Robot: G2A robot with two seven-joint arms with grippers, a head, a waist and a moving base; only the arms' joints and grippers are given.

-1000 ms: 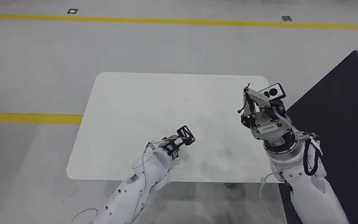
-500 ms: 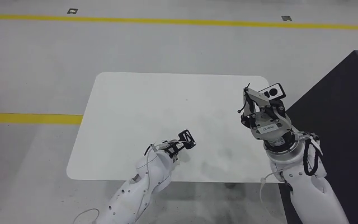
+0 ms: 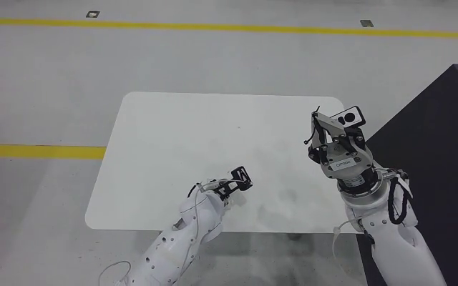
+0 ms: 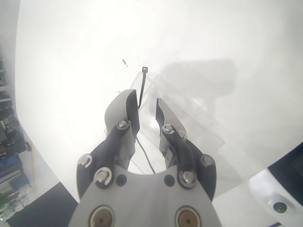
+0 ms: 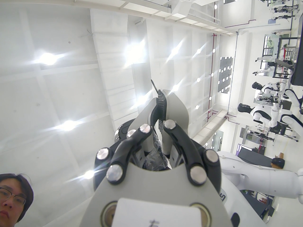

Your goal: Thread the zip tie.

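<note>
A black zip tie (image 4: 142, 87) lies on a clear plastic tray (image 4: 189, 109) on the white table, its square head pointing away from my left gripper. My left gripper (image 4: 145, 99) hangs low over it, open, with the strap running between the fingers close to one pad (image 4: 132, 105). In the top view the left gripper (image 3: 242, 176) is near the table's front edge. My right gripper (image 5: 159, 95) is raised at the table's right side (image 3: 315, 130), pointing upward, shut on a second black zip tie whose thin tip (image 5: 154, 85) sticks out past the fingertips.
The white table (image 3: 215, 129) has rounded corners and a few small dark specks (image 4: 124, 62) beyond the tray. A dark panel (image 3: 429, 136) stands along the right side. Grey floor with yellow lines surrounds the table.
My left gripper has come down slightly toward the table. The right arm has stayed still with its tie.
</note>
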